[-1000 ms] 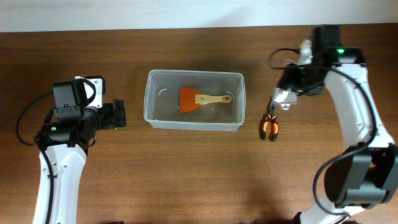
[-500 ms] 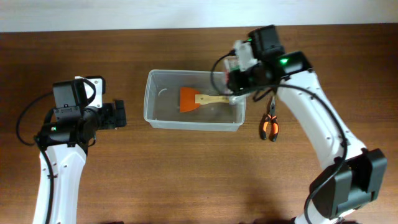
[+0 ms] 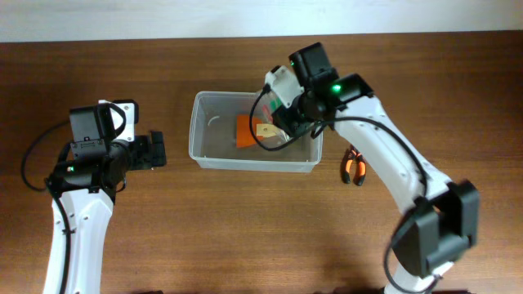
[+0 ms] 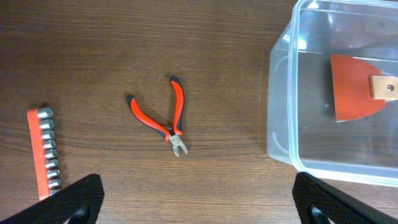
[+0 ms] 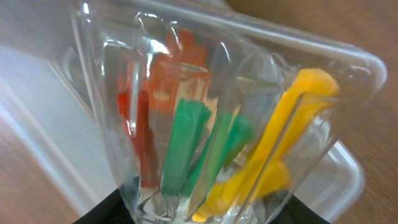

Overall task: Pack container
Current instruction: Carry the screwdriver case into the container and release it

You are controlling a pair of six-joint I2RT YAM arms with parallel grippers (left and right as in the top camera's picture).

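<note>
While the overhead view only puts the right arm's wrist over the right half of the container [image 3: 245, 164], the right wrist view shows the load: a clear crinkled packet [image 5: 205, 130] of screwdrivers with red, green and yellow handles, filling most of the frame. Right jaws are clenched on the packet, and only their dark tips show at the bottom corners. The packet hangs over the container's inside, with the rim behind it. Cannot tell whether it touches the floor of the tub.

The container sits mid-worktop [image 3: 245, 237] between the two arms, long side running left to right.

The left wrist view picks up red-handled cutters [image 4: 163, 118] and an orange rail of sockets [image 4: 43, 152] lying left of the container. Neither shows overhead, where the left arm covers that patch. Left jaws are released, tips spread wide at the bottom corners, nothing between them, well left of the tub and apart from it.

An orange scraper [image 4: 351, 87] lies inside the container. In the left wrist view its wooden handle is cut off at the frame edge. Overhead, its handle is partly covered by the packet and the right arm.

Orange-handled pliers [image 3: 352, 167] lie on the worktop just right of the container. They are partly under the right arm and seen only from overhead. The packet's label is too small to read.
</note>
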